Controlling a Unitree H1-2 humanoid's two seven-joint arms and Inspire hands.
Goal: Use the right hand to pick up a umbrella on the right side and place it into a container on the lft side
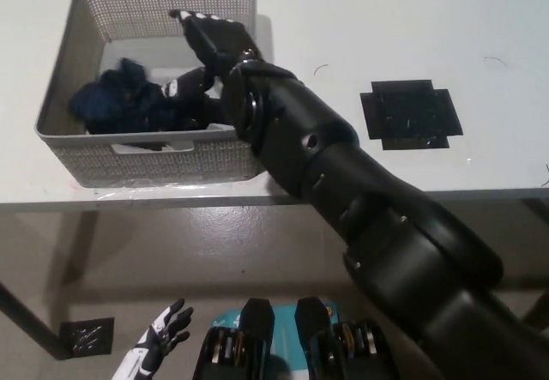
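Observation:
A dark blue folded umbrella (129,104) lies inside the grey mesh basket (81,7) at the table's left. My black right hand (204,54) hovers over the basket's right half, fingers spread apart and holding nothing, just right of the umbrella. The black arm stretches up from the bottom right and hides the basket's right wall. My white left hand (159,346) hangs low at the bottom left, below the table edge, fingers apart.
A black cross-shaped mark (410,112) sits on the white table (360,20) to the right. The table's front edge (171,198) runs across the picture's middle. A black square (86,335) lies on the floor at bottom left.

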